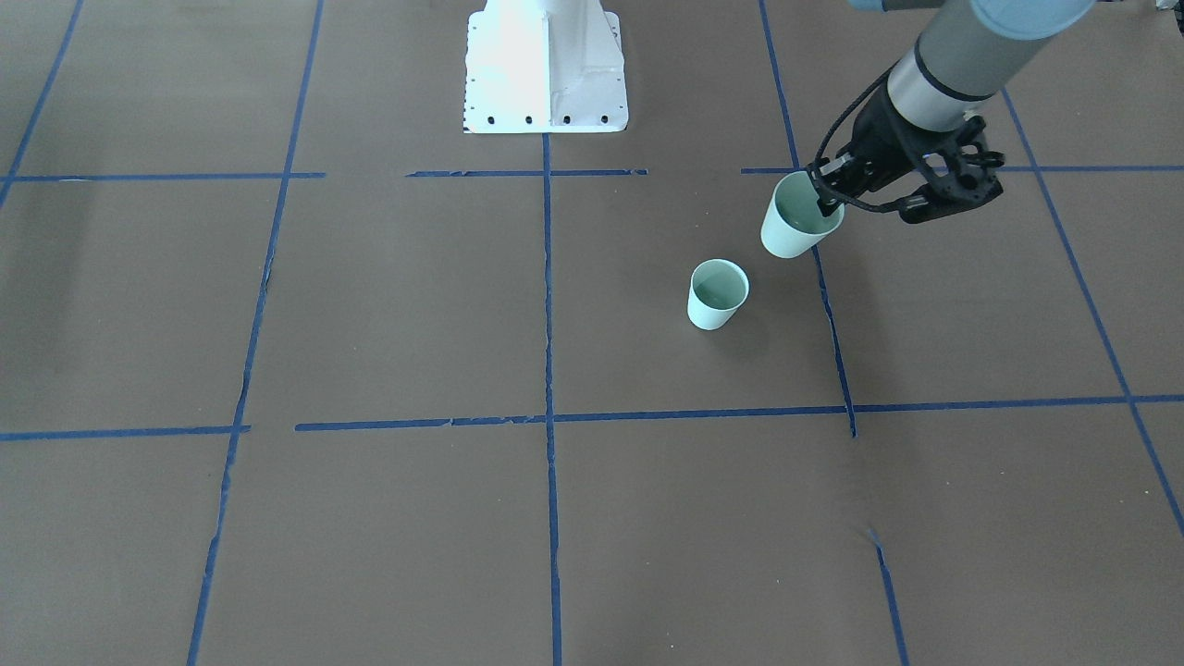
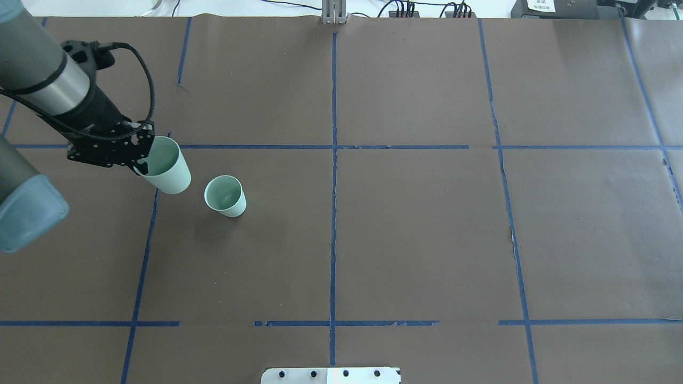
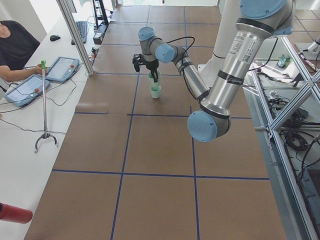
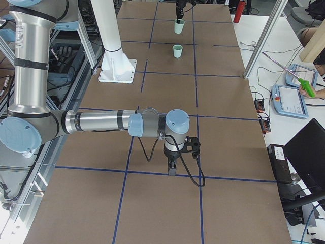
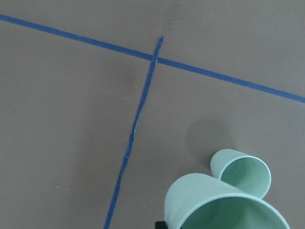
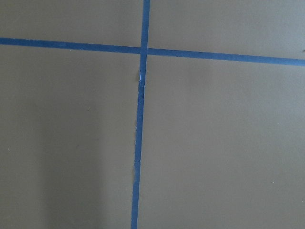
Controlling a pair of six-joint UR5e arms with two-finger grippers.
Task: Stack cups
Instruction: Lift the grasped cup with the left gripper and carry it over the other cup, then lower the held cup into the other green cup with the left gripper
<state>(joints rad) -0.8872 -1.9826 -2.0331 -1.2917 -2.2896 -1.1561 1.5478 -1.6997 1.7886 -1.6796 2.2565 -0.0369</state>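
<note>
Overhead exterior view: left arm enters at the left edge, and both cups are in the left half of the brown tabletop [image 2: 405,240].
Left pincer [image 2: 140,156]: clenched on the rim of the held cup [image 2: 169,169].
Held cup: pale mint green, tilted, with its mouth toward the pincer and its base slanting toward the standing cup [image 2: 225,196]; it hangs over a blue tape line [image 2: 155,208].
Standing cup: same mint green, upright on the tabletop with its mouth up, just beside the held cup with a small gap between them.
Left wrist view: the held cup's rim fills the lower right, and the standing cup shows just past it.
Right pincer [image 4: 172,170]: points down at the tabletop by a tape crossing, well apart from both cups; I cannot tell whether it is clenched or released.
</note>
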